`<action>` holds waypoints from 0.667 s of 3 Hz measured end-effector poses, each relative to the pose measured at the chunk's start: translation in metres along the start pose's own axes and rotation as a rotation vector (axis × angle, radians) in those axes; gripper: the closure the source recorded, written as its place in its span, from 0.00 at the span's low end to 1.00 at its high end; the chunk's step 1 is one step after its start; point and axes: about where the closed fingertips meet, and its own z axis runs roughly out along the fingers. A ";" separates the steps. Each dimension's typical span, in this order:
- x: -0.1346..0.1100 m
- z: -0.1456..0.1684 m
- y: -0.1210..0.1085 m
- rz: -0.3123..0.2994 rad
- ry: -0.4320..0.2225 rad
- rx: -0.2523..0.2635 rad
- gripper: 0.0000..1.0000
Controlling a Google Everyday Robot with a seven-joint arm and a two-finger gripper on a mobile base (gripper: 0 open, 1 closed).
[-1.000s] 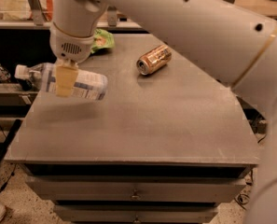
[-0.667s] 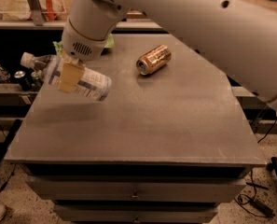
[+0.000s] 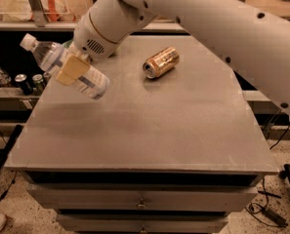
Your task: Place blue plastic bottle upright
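The blue plastic bottle (image 3: 56, 62) is clear with a white cap at its upper left end and a white-and-blue label. It is held in the air over the table's left side, tilted with the cap up and to the left. My gripper (image 3: 72, 70) is shut on the bottle's middle; one tan finger pad (image 3: 70, 71) lies across its front. The white arm reaches in from the upper right.
A gold-brown can (image 3: 160, 62) lies on its side at the back middle of the grey table (image 3: 149, 126). A small water bottle (image 3: 0, 75) and dark cans (image 3: 23, 83) stand on a shelf to the left. Drawers are under the table front.
The bottle has been lifted and turned from lying nearly level to a steeper tilt, cap rising up and left. The arm has swung with it.
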 end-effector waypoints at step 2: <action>-0.028 0.025 -0.008 -0.110 -0.197 -0.065 1.00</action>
